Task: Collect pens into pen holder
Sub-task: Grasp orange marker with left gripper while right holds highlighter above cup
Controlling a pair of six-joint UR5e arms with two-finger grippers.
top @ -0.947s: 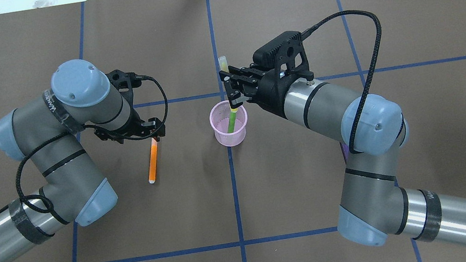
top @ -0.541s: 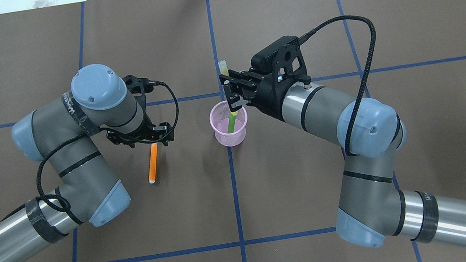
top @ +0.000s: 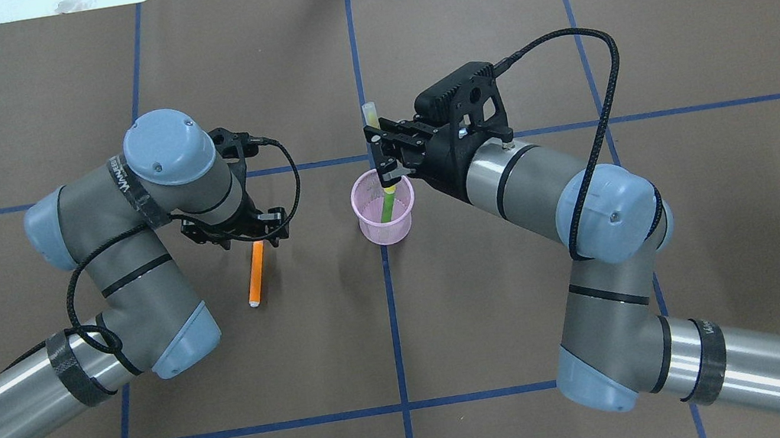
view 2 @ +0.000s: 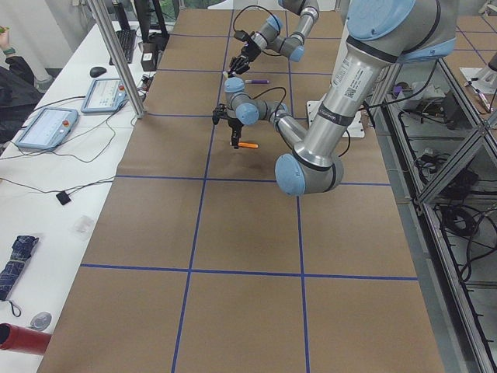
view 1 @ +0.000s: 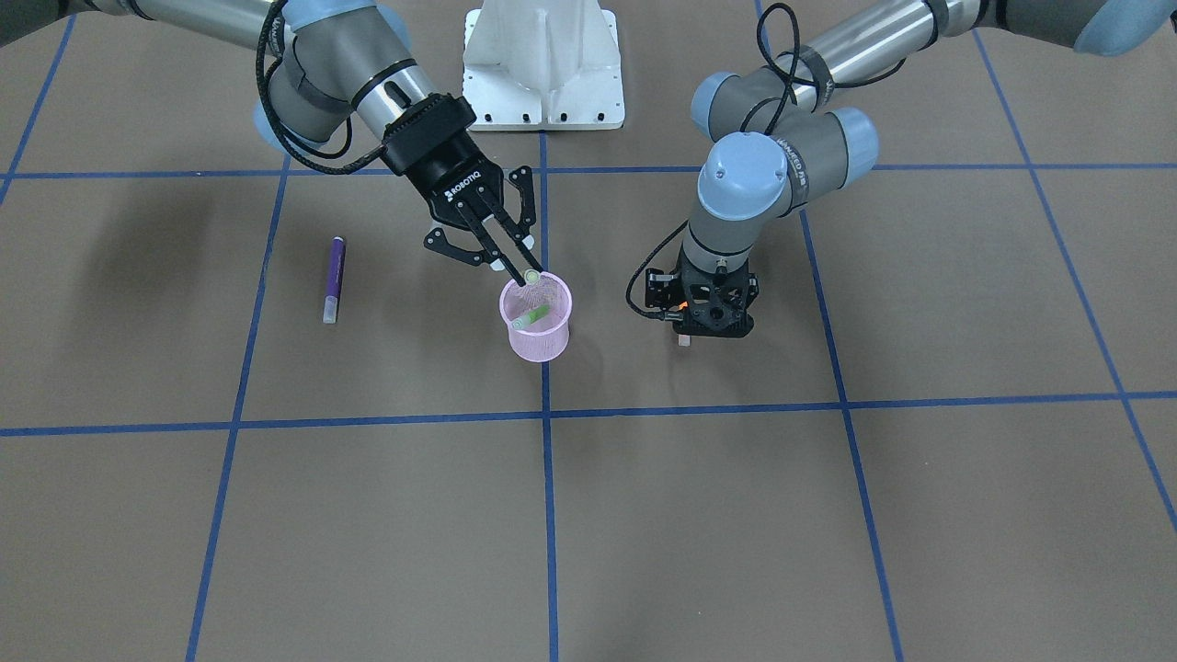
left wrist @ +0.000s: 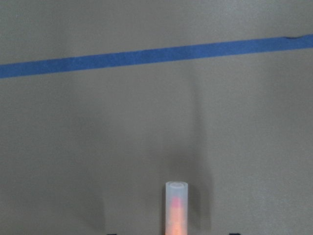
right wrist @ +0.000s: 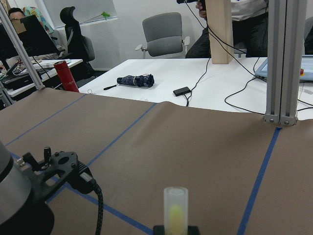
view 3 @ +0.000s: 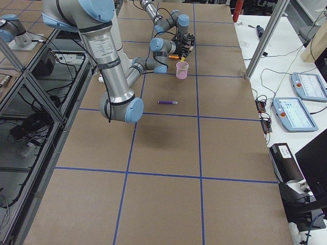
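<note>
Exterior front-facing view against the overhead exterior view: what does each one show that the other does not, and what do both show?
Only the front-facing view shows the purple pen, lying alone on the table; I cannot find it in the overhead view. Only the overhead view shows the long body of the orange pen, reaching out from under the left gripper; the front-facing view gives just a small piece. Both show the right gripper holding a yellow pen, tilted, above the pink pen holder, with the green pen already inside it.

Blue tape lines [top: 394,326] grid the brown tabletop [top: 269,391]. On the white bench [view 2: 31,225] along its far edge lie a tablet [view 2: 48,127], a folded umbrella [view 2: 17,264] and a red bottle [view 2: 19,339].
</note>
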